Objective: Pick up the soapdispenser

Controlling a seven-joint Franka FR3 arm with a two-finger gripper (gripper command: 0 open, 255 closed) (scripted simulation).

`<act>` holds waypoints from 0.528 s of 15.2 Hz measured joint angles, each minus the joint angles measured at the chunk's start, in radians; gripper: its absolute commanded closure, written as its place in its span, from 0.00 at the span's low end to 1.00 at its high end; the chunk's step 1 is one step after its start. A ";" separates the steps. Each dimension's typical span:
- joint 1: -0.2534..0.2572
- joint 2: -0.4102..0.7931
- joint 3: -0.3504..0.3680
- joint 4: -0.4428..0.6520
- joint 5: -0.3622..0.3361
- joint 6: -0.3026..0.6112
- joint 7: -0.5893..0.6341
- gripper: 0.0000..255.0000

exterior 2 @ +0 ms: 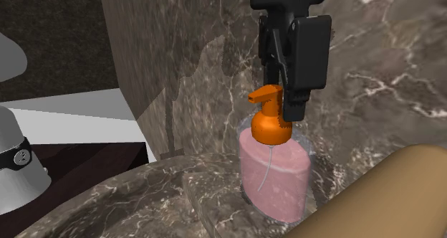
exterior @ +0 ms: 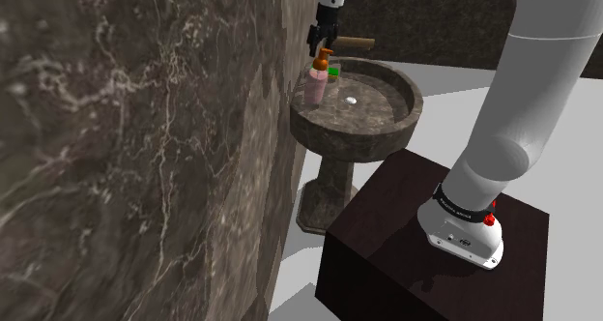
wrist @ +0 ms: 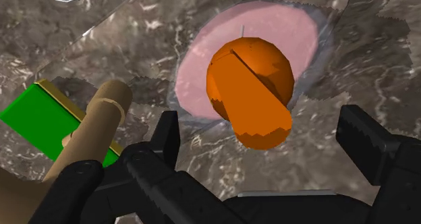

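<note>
The soap dispenser [exterior: 317, 85] is a clear bottle of pink liquid with an orange pump; it stands upright on the back rim of a marble sink, close to the wall. My black gripper [exterior: 325, 48] hangs straight above it. In the second exterior view the gripper [exterior 2: 286, 104] has come down to the level of the orange pump head [exterior 2: 271, 123], above the dispenser's pink body [exterior 2: 276, 175]. Seen from the wrist, the gripper [wrist: 263, 136] is open. The dispenser [wrist: 251, 81] lies between the fingers [wrist: 167, 136], and neither one touches it.
The round marble pedestal sink [exterior: 406, 116] has a drain [exterior: 352, 101] in its bowl. A brown faucet [wrist: 94, 125] and a green block [wrist: 37, 115] sit beside the dispenser. A marble wall [exterior: 145, 155] stands close behind. My dark stand [exterior: 435, 261] is near the sink.
</note>
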 measured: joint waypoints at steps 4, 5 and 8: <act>0.000 0.005 0.001 -0.009 0.004 0.018 -0.004 1.00; 0.000 0.004 0.001 -0.009 0.004 0.018 -0.004 1.00; 0.000 0.004 0.001 -0.008 0.004 0.019 -0.005 1.00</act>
